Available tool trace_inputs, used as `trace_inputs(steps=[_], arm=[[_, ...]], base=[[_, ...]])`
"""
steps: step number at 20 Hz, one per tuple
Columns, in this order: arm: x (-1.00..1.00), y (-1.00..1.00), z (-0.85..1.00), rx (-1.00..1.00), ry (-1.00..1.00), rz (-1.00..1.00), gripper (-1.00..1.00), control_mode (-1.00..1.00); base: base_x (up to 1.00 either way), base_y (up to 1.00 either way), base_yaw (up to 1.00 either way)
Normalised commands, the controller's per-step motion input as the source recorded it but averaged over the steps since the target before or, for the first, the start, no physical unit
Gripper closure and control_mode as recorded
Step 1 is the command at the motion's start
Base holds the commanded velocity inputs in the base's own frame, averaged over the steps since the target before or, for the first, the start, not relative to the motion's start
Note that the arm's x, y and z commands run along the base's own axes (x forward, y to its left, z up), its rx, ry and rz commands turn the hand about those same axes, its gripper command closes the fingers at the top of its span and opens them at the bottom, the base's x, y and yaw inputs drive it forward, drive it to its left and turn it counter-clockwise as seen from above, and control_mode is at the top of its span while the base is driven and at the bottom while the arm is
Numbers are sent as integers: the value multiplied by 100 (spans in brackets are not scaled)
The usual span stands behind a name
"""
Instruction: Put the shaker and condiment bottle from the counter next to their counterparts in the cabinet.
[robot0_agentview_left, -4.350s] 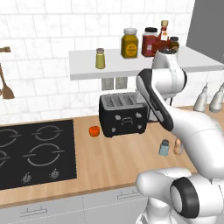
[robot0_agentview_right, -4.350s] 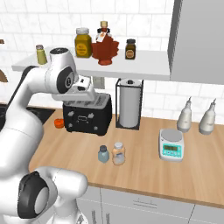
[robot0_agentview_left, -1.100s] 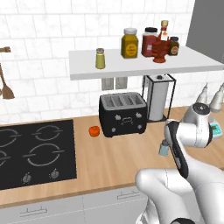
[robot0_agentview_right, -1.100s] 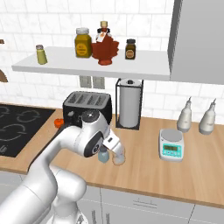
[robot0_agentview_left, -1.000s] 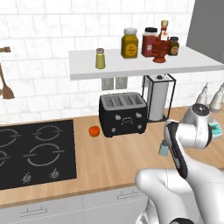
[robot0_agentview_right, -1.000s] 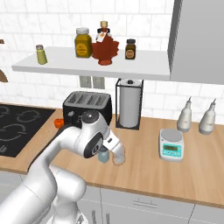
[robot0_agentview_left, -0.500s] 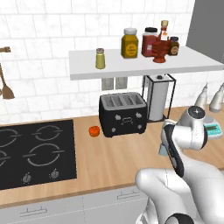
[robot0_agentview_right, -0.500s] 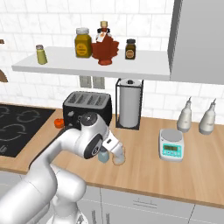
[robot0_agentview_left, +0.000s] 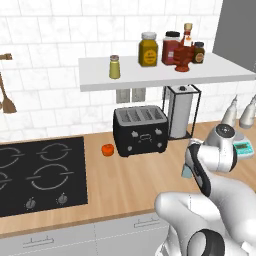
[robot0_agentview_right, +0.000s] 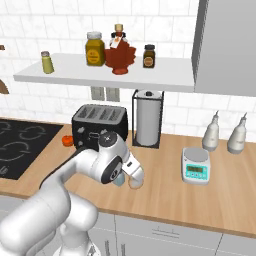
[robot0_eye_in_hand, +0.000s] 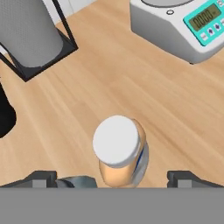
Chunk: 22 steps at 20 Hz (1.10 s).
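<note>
Hand view: condiment bottle (robot0_eye_in_hand: 120, 151) upright on the counter (robot0_eye_in_hand: 131, 87), between the two fingers (robot0_eye_in_hand: 40, 178), which stand wide apart and released, touching nothing. Grey shaker (robot0_eye_in_hand: 81, 182) cap just beside the bottle, at the frame's lower edge. Kitchen scale (robot0_eye_in_hand: 183, 26) and paper towel holder (robot0_eye_in_hand: 30, 35) lie beyond.

Right base view: arm hides most of the bottle. Toaster (robot0_agentview_right: 100, 122) behind; yellow-green shaker (robot0_agentview_right: 47, 62) and red bottle (robot0_agentview_right: 120, 52) up on the cabinet (robot0_agentview_right: 100, 75) shelf.

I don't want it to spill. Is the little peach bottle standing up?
Yes, upright: the bottle stands on the counter with its white top facing up.
</note>
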Motion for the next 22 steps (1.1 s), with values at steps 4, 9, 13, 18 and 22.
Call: trace_inputs(steps=[4, 9, 13, 18, 22], arm=[[2, 0, -3, 0, 0, 0, -100, -100], [11, 0, -23, 0, 0, 0, -100, -100], [8, 0, -2, 1, 0, 0, -100, -100], [12, 0, -1, 3, 0, 0, -100, -100], [11, -10, -2, 8, 1, 0, -100, -100]], base=[[0, 0, 0], [0, 0, 0], [0, 0, 0], [0, 0, 0], [0, 0, 0]])
